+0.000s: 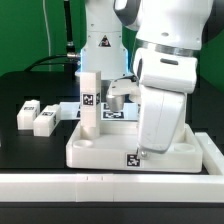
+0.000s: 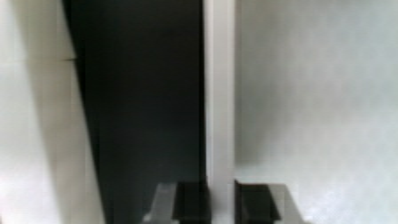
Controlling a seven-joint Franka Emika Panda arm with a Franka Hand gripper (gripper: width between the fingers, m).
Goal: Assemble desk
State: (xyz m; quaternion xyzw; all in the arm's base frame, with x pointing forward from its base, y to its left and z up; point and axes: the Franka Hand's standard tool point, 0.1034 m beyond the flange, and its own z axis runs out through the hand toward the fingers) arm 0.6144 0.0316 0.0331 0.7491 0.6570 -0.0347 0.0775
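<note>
The white desk top (image 1: 100, 150) lies flat at the front of the table. One leg (image 1: 89, 100) stands upright on its left part. Two loose legs (image 1: 28, 113) (image 1: 47, 122) lie on the table at the exterior view's left. The arm's white wrist (image 1: 165, 95) reaches down onto the desk top's right part and hides the gripper there. In the wrist view my gripper (image 2: 224, 192) has its dark fingers (image 2: 185, 205) close together on a thin white strip (image 2: 219, 90), which looks like the desk top's rim. A fourth leg is not visible.
The long white border wall (image 1: 100, 186) runs along the table's front edge. The marker board (image 1: 114, 112) lies behind the desk top, near the robot's base. The black table (image 2: 143, 100) shows beside the rim in the wrist view.
</note>
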